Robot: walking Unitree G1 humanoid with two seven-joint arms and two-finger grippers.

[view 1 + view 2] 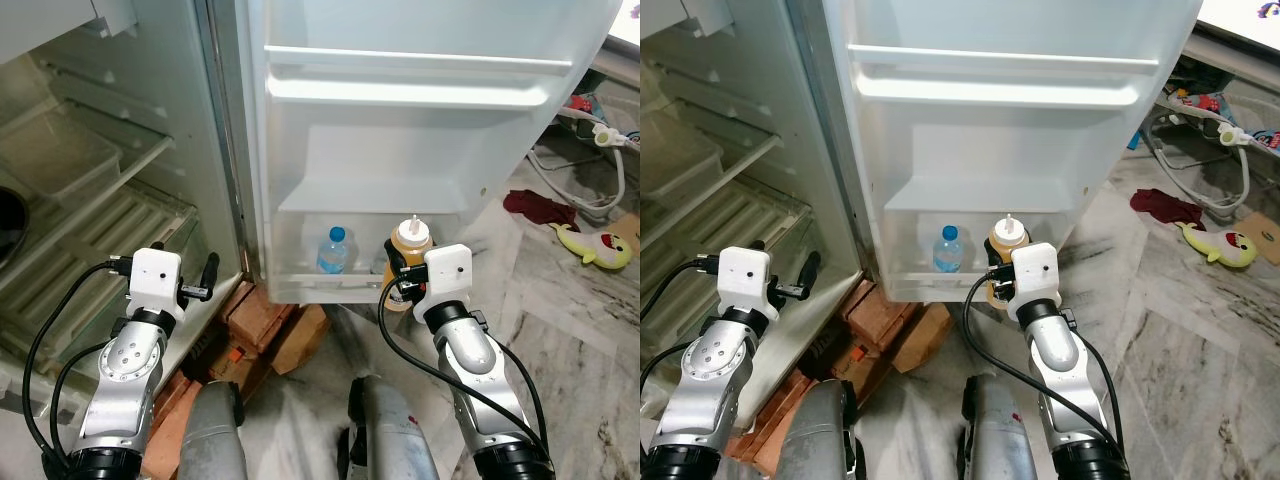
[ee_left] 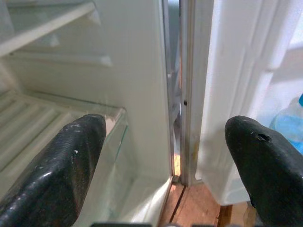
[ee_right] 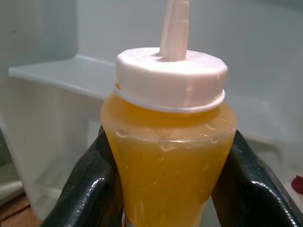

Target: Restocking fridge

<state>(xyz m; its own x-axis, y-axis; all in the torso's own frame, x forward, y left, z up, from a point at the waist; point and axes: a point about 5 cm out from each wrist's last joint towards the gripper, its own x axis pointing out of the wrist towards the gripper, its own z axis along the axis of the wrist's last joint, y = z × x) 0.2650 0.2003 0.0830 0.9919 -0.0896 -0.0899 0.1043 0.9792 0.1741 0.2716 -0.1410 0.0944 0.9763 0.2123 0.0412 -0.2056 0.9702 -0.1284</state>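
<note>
While its black fingers clamp an orange-filled squeeze bottle with white nozzle cap (image 3: 170, 137), the right gripper (image 1: 402, 280) has a blue-capped water bottle (image 1: 334, 251) just leftward; the left gripper (image 2: 165, 165) gapes, holding nothing.

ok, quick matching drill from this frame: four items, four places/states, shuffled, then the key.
Items:
1. squeeze bottle
2. water bottle
3. left gripper
4. shark toy

Places/states:
A. lying on the marble floor
B. open, facing the fridge's hinge side
C. clamped in the right gripper
D. standing in the bottom door bin

Pairs: 1-C, 2-D, 3-B, 4-A
</note>
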